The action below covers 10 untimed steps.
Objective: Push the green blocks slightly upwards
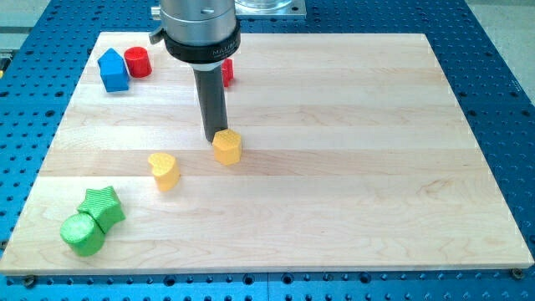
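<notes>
A green star block [103, 206] and a green round block [82, 233] lie touching each other near the board's bottom left corner. My tip [214, 140] stands near the middle of the board, just above and left of a yellow hexagonal block [227, 147], close to touching it. The tip is far up and to the right of the green blocks.
A second yellow block [165, 170] lies left of the hexagonal one. A blue house-shaped block [113, 70] and a red round block [138, 62] sit at the top left. Another red block [227, 72] is partly hidden behind the rod. The wooden board [351, 150] lies on a blue perforated table.
</notes>
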Motion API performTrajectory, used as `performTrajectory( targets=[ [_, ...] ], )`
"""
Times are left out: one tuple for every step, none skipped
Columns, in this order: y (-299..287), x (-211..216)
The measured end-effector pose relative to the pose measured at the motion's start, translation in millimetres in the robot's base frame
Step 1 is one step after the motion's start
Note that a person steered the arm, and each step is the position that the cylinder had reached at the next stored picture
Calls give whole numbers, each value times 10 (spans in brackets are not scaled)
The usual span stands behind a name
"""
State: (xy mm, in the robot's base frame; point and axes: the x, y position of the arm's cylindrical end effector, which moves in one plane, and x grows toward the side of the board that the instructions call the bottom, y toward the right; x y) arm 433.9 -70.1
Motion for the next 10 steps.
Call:
performTrajectory(
  targets=[
    [-657,0],
    [-1708,97],
    [-2340,204],
    [-2340,204],
    [-2340,1033],
    [-2259,1788],
    [-2125,1824],
    [-1450,1771],
    [-1322,1768],
    [-1322,1768]
  ],
)
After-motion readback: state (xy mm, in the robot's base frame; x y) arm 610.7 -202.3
